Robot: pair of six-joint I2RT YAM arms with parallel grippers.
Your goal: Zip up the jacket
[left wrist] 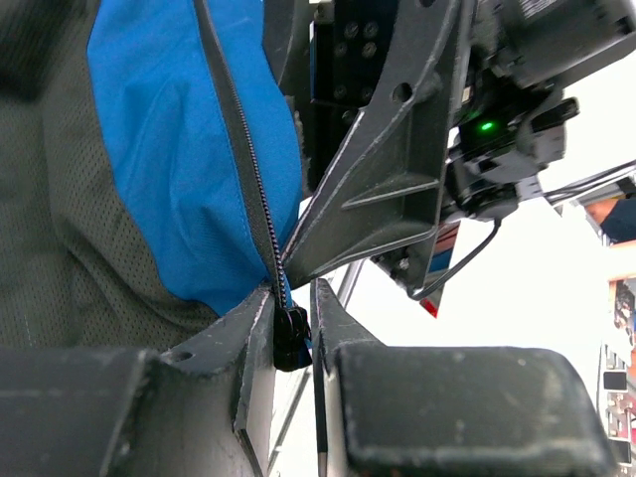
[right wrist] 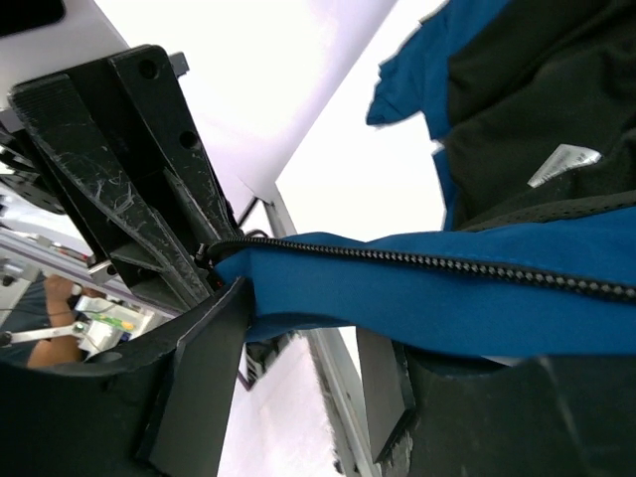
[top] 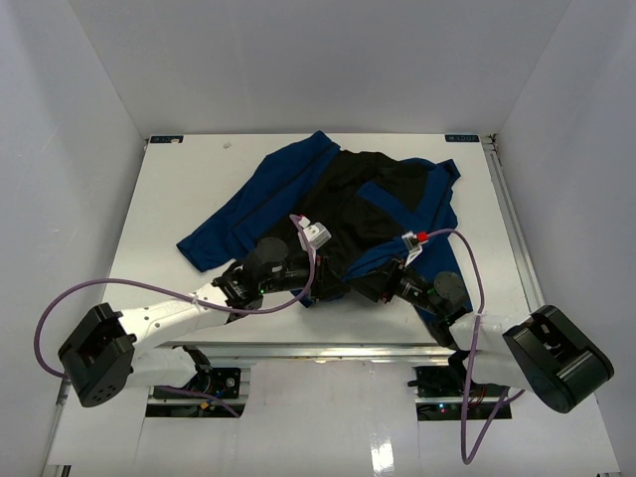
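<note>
While the large royal-blue fabric jacket (top: 363,204) lies spread open, black lining up, across the middle of the white counter (top: 179,189), your two arms meet at its near hem. Your left gripper (left wrist: 291,298) has its fingers (left wrist: 248,338) drawn nearly together on the small black zipper slider (left wrist: 291,340) at the bottom end of one row of teeth. Just beside it, your right gripper (right wrist: 303,333) stands with fingers (right wrist: 204,378) apart. The jacket's blue front edge and its black zipper teeth (right wrist: 447,263) run across the gap, unpinched.
</note>
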